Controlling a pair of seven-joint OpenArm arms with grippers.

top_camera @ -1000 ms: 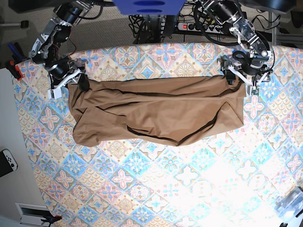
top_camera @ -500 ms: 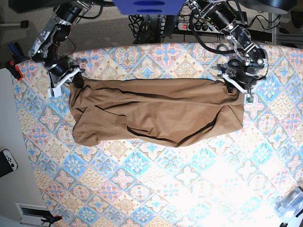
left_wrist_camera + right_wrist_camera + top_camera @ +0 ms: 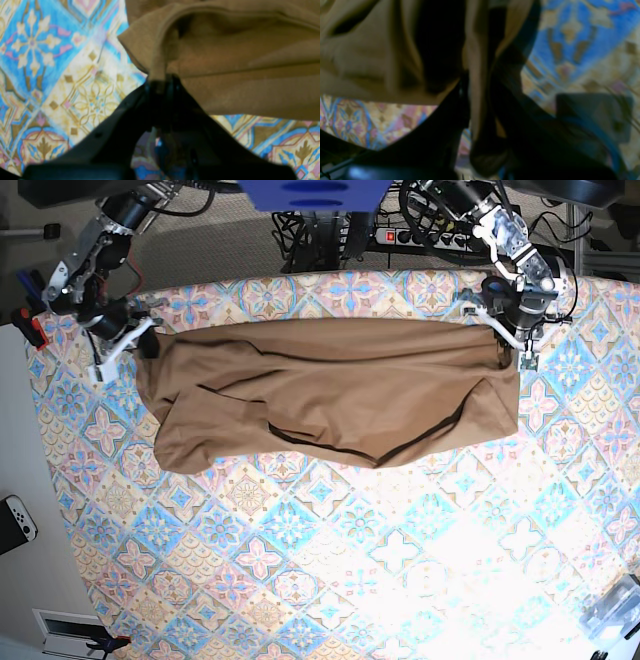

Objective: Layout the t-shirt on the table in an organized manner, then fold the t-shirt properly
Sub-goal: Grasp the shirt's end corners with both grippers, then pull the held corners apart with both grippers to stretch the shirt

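The tan-brown t-shirt [image 3: 330, 395] lies across the far half of the patterned table [image 3: 350, 560], its upper edge pulled taut between both arms and its lower part rumpled. In the base view my left gripper [image 3: 503, 340] is shut on the shirt's upper right corner. My right gripper [image 3: 140, 345] is shut on the upper left corner. The left wrist view shows the black fingertips [image 3: 172, 82] pinching a fold of the t-shirt [image 3: 237, 75] above the table [image 3: 50, 62]. In the right wrist view, fabric of the t-shirt [image 3: 357, 62] runs between the right gripper [image 3: 477, 85] fingers.
A white game controller [image 3: 15, 520] lies on the plain white surface at the left. A red-handled tool [image 3: 30, 325] sits by the table's left corner. A power strip [image 3: 400, 235] and cables lie behind the far edge. A clear plastic item [image 3: 615, 605] sits at the near right corner.
Both grippers have closed on the shirt's upper corners and drawn them toward the far edge and outward. The upper edge is now straighter and tauter.
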